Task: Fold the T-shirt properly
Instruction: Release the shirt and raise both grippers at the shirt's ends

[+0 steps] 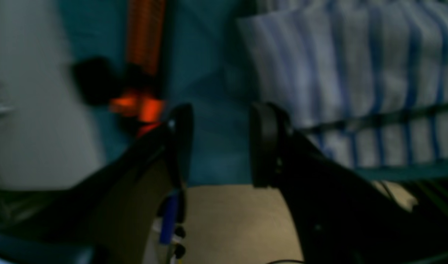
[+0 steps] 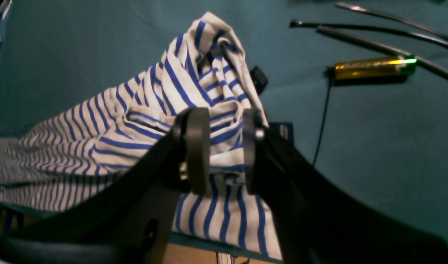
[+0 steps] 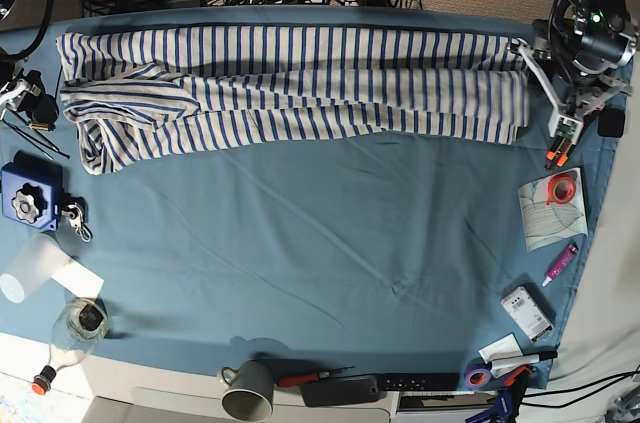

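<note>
The T-shirt (image 3: pixel 300 83), white with thin blue stripes, lies as a long folded band along the far side of the teal table cloth (image 3: pixel 320 243). In the right wrist view its bunched end (image 2: pixel 117 139) lies under and behind my right gripper (image 2: pixel 224 117), whose fingers stand apart with cloth showing in the gap, not pinched. In the blurred left wrist view my left gripper (image 1: pixel 222 113) is open over bare table cloth, just left of the shirt's other end (image 1: pixel 356 73). The left arm (image 3: pixel 588 48) stands at the shirt's right end in the base view.
An orange-handled tool (image 3: pixel 558 151) lies by the left gripper. A tape roll (image 3: pixel 563 186), a pink marker (image 3: pixel 560 263) and a small device (image 3: pixel 527 311) sit at the right edge. A blue box (image 3: pixel 28 198), a glass bottle (image 3: pixel 70 328) and a grey mug (image 3: pixel 250 393) stand nearer. A gold cylinder (image 2: pixel 374 67) lies near the right gripper.
</note>
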